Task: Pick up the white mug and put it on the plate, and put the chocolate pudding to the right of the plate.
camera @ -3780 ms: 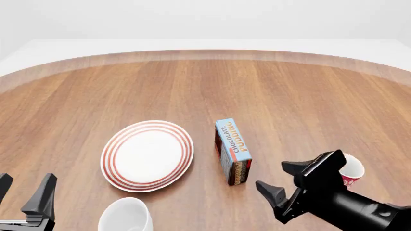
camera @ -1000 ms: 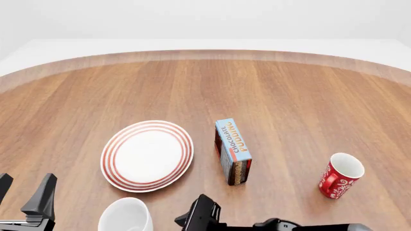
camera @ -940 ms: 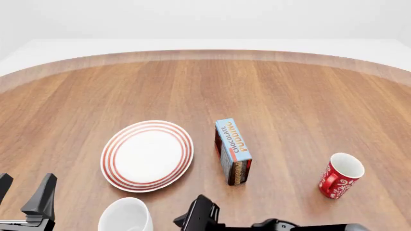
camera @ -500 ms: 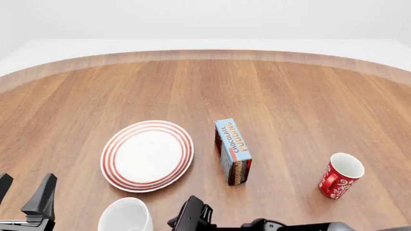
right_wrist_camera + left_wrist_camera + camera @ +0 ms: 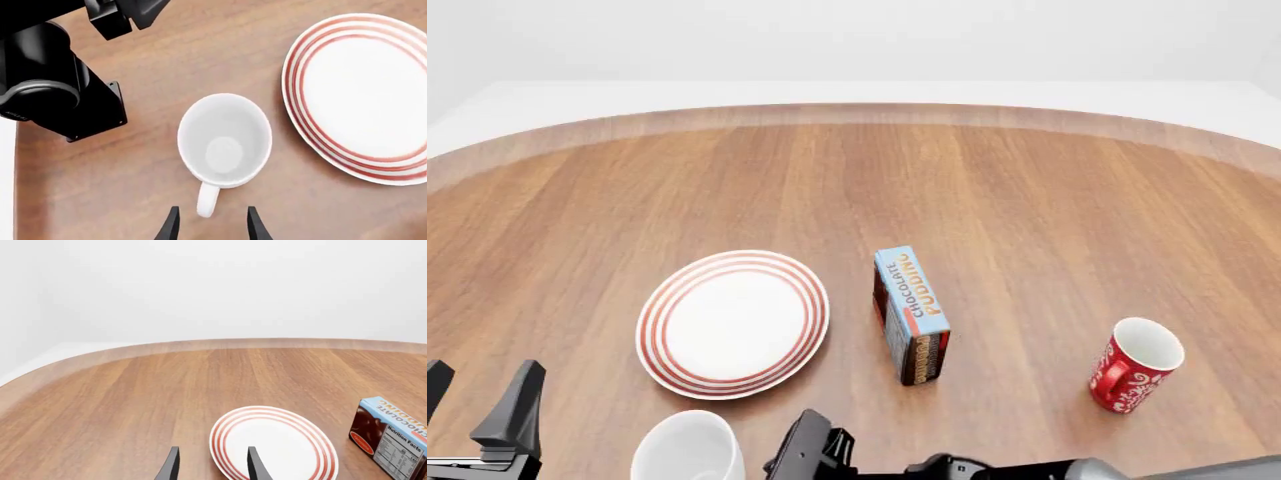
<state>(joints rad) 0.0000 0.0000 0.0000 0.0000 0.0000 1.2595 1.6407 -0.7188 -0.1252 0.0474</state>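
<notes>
- Two steps make the task, and as I judge it neither is fully done; the mug step is only in its approach.
- The white mug [image 5: 225, 142] stands upright on the wooden table [image 5: 1028, 200], near the front edge and just beside the plate [image 5: 733, 322], not touching it; it is empty, and its handle [image 5: 207, 199] points toward the right gripper [image 5: 210, 227].
- The right gripper hangs above the mug with its jaws parted, and the handle lies in line with the gap between the fingertips; it holds nothing; in the front view only part of this arm shows at the bottom edge, next to the mug.
- The left gripper [image 5: 211, 467] is low at the left front of the table, jaws apart and empty; its camera looks across the plate.
- The plate is bare, so the mug must be grasped, lifted and set on it.
- The chocolate pudding [image 5: 909, 313] stands on a narrow side just to the right of the plate, near it but apart; this place may already satisfy the second step, though I cannot say it with certainty.
- A red mug [image 5: 1134, 364] stands well apart at the right; it is no part of the task.
</notes>
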